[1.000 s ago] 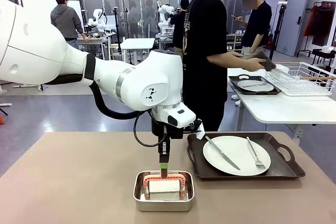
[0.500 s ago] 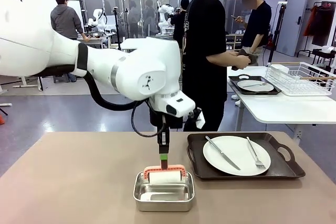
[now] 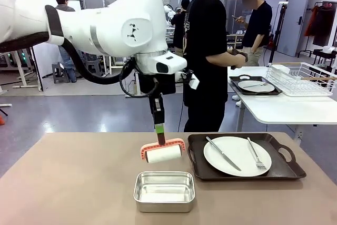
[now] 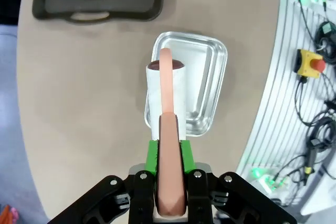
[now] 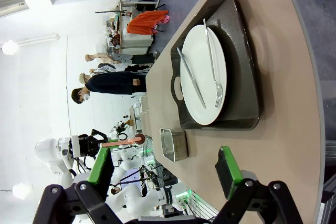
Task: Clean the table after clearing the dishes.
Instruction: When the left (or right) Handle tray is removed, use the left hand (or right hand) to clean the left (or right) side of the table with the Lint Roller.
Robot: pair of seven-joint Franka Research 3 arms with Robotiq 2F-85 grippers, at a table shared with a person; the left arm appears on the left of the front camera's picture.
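One white plate point(image 3: 237, 151), knife point(image 3: 223, 154), fork point(image 3: 256, 156); dark tray point(image 3: 242, 176)

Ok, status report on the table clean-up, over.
Left gripper shut on pink-framed white roller, held above steel pan. Right gripper open, empty. Brown tray with white plate uncleared on tan table.

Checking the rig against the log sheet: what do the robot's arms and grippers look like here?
The left arm is a glossy white, rounded shell with a black joint sleeve, grey rings and a small black mark on its round cap. A black cable loops beneath it. The left gripper is black with green pads and silver screws. The right gripper matches: black fingers, green pads.
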